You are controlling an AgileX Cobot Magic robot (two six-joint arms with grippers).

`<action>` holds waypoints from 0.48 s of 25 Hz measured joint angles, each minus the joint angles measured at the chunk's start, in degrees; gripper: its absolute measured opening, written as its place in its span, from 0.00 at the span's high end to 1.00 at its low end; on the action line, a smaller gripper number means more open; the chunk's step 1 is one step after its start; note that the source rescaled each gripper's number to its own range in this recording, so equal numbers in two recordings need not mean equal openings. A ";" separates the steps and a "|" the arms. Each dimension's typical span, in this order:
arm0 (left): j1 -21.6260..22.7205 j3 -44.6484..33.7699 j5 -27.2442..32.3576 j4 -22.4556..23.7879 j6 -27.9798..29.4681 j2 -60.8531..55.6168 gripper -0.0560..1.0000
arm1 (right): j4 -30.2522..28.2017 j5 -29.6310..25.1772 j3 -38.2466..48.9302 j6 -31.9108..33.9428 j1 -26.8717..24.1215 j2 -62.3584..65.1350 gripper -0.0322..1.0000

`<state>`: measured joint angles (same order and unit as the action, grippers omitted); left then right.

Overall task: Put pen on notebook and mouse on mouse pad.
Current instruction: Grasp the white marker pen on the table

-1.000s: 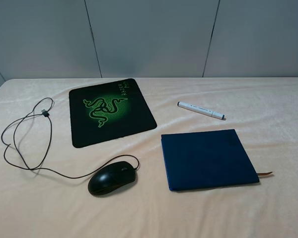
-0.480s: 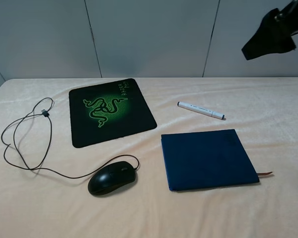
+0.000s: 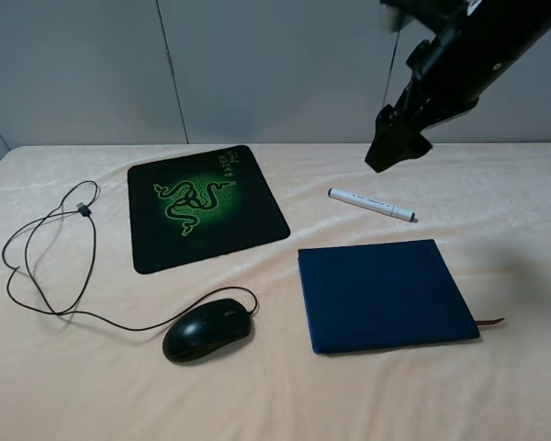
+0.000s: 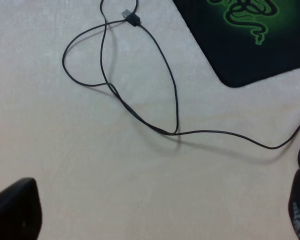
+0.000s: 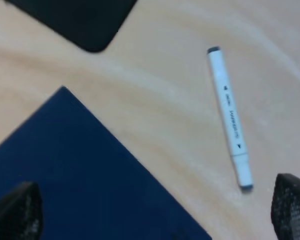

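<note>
The white pen lies on the cloth behind the navy notebook, apart from it. Near the front sits the black mouse, its cable looping off to the left. The mouse pad with the green emblem lies behind the mouse. My right gripper hangs in the air above and behind the pen. The right wrist view shows it open, with the pen and notebook below. My left gripper is open over the cable; it is outside the exterior view.
A pale cloth covers the table, with a grey panelled wall behind. The cable's plug lies near the mouse pad's corner. A thin brown ribbon sticks out of the notebook's right side.
The right arm has swung in from the upper right, coming down and to the left until it hangs over the pen. Nothing on the table has moved.
</note>
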<state>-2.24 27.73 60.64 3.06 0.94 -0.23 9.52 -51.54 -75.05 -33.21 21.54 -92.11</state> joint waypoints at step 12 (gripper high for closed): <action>0.00 0.00 0.00 0.00 0.00 0.00 0.00 | -1.64 -3.79 -13.83 -2.17 0.00 -16.98 0.00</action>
<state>-2.24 27.73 60.64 3.06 0.94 -0.23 7.89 -55.33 -88.89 -35.39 21.54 -109.09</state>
